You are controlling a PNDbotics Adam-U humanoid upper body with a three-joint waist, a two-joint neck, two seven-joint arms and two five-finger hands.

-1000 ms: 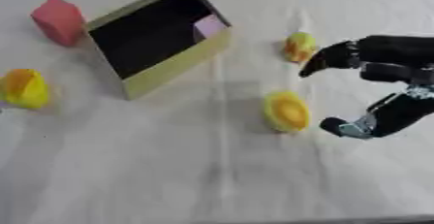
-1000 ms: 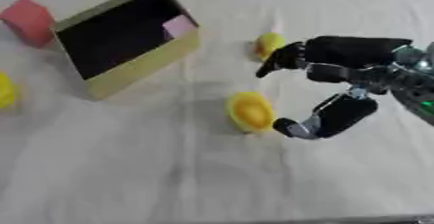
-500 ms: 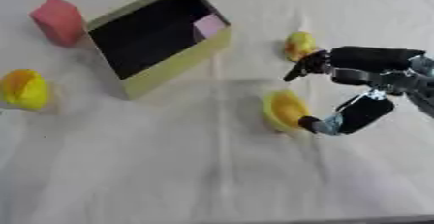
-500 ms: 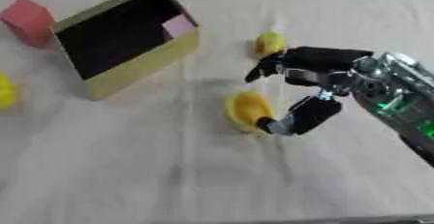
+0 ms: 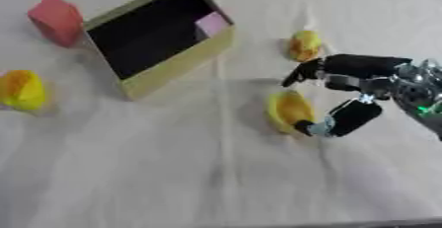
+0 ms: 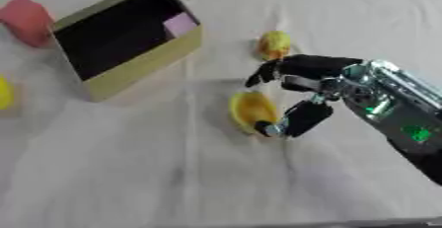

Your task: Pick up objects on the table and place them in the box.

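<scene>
An open tan box (image 5: 177,69) with a dark inside lies at the upper left, with a pale pink block (image 5: 211,23) in its right corner. A yellow rounded object (image 5: 287,109) lies on the white cloth at the middle. My right hand (image 5: 384,80) comes in from the right and is open around it: the fingers (image 5: 341,66) reach over its far side and the thumb (image 5: 345,117) sits at its near right edge. A smaller yellow object (image 5: 304,46) lies just beyond the fingers. My left hand does not show.
A red block (image 5: 55,18) lies left of the box. A yellow-orange object (image 5: 20,89) sits at the left edge. White cloth (image 5: 172,172) covers the whole table and runs bare toward the near edge.
My right hand has moved left to the middle yellow object. Its thumb, which was apart from the object, now lies against the object's near right side.
</scene>
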